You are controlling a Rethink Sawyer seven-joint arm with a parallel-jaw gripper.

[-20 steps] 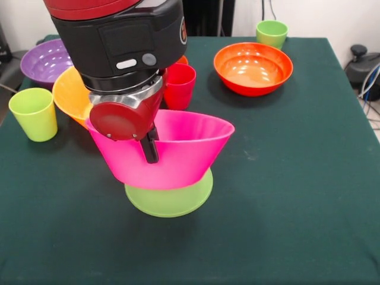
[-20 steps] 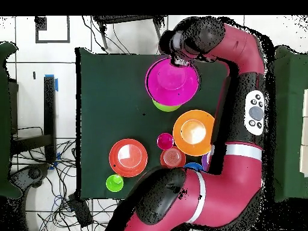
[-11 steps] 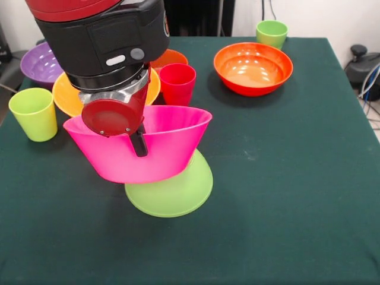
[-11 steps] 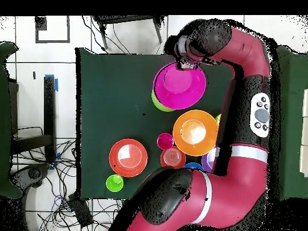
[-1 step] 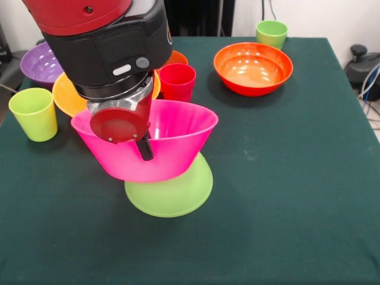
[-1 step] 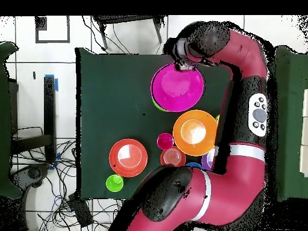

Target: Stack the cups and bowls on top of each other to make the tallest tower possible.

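**Pink bowl brought back over the lime green base**

The pincer (image 5: 144, 145) grips the near wall of the large pink bowl (image 5: 172, 139), one dark finger (image 5: 145, 148) showing outside the wall, the other presumably hidden inside. Compared with half a second ago, the pink bowl has shifted back toward the inverted lime green bowl (image 5: 178, 193) and sits less tilted; a second ago it lay further the other way. It appears to rest on the green bowl's upturned base, though off-centre, the green rim protruding on one side in both views. Contact cannot be confirmed.

The overhead view shows the pink bowl (image 6: 177, 87) covering nearly all of the lime green bowl (image 6: 156, 106). The back-and-forth suggests a centring adjustment; the tower holds two tiers, and releasing before alignment risks a tip.

Unstacked on the tabletop (image 5: 297, 178): the orange bowl (image 5: 253, 67), yellow-orange bowl (image 5: 68, 95), purple bowl (image 5: 44, 61), red-pink cup (image 5: 177, 83) and two light green cups (image 5: 34, 113) (image 5: 272, 32).
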